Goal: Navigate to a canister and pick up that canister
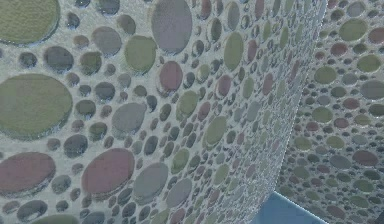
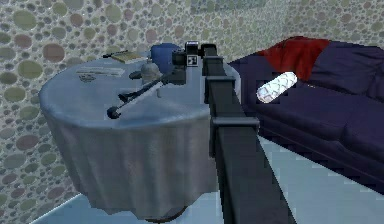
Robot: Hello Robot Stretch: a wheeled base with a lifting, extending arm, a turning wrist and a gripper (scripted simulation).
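In the arm side view a round table [image 2: 90, 140] draped in grey-blue cloth stands left of the middle. A dark blue rounded vessel [image 2: 160, 50], possibly the canister, stands on the table's far side. The dark arm [image 2: 235, 140] rises from the bottom edge and reaches over the tabletop. Its gripper [image 2: 118, 108] stretches left across the cloth, with the fingers [image 2: 135, 97] low over the table, in front of the blue vessel. A small grey thing [image 2: 148, 73] lies by the gripper's body. I cannot tell whether the gripper holds anything.
A flat book-like thing [image 2: 120, 55] lies at the table's back. A dark blue sofa [image 2: 330, 95] with a red throw [image 2: 305, 52] and a white roll cushion [image 2: 277, 87] fills the arm side view's right. A pebble-patterned wall [image 1: 150, 110] stands close ahead in the forward view.
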